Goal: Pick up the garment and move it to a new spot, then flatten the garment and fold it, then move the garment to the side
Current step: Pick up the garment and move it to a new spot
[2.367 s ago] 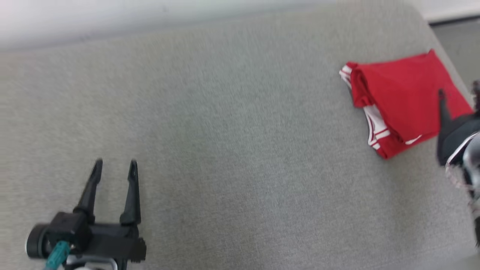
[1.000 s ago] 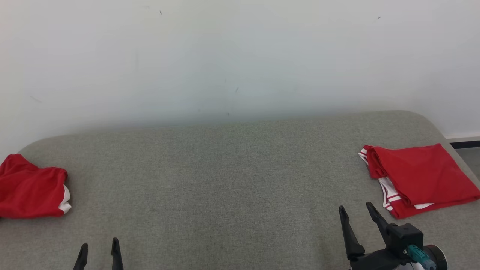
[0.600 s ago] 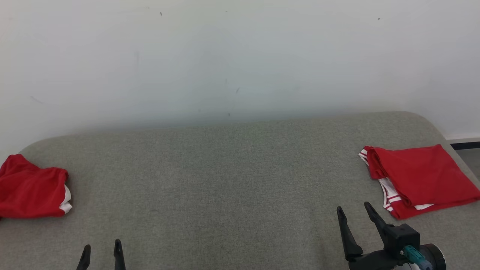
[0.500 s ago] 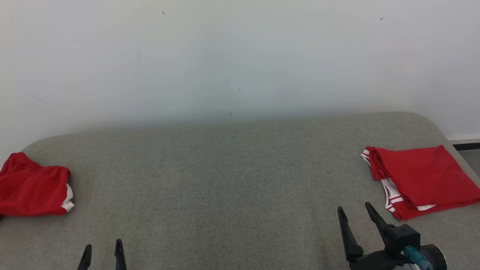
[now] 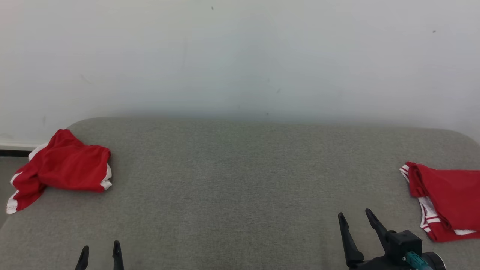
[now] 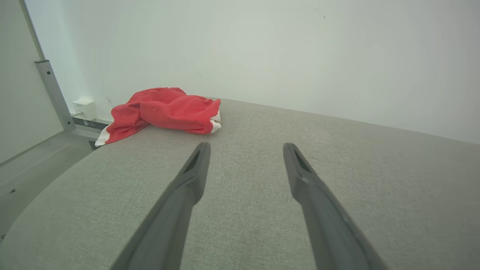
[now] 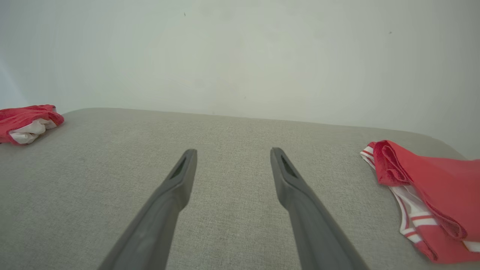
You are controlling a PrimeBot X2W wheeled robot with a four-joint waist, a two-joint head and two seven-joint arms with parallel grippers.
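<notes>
Two red garments lay on the grey fabric-covered tabletop, one at each end, in front of a plain white wall. The crumpled red garment, trimmed in white, sat bunched at the far left corner, with one white-edged end trailing over the rim. The left end effector was at the near edge, its two dark fingers spread apart and pinching nothing; the crumpled garment lay well ahead of it and off to its left, with bare fabric between them. In the left wrist view the same heap sat beyond and to the left of the spread end effector. The folded red garment, showing white-and-red striped trim along its near left edge, lay flat at the right end. The right end effector was also spread wide and empty, near that garment's left side but not touching it. In the right wrist view the folded garment lay to the right of the end effector.
</notes>
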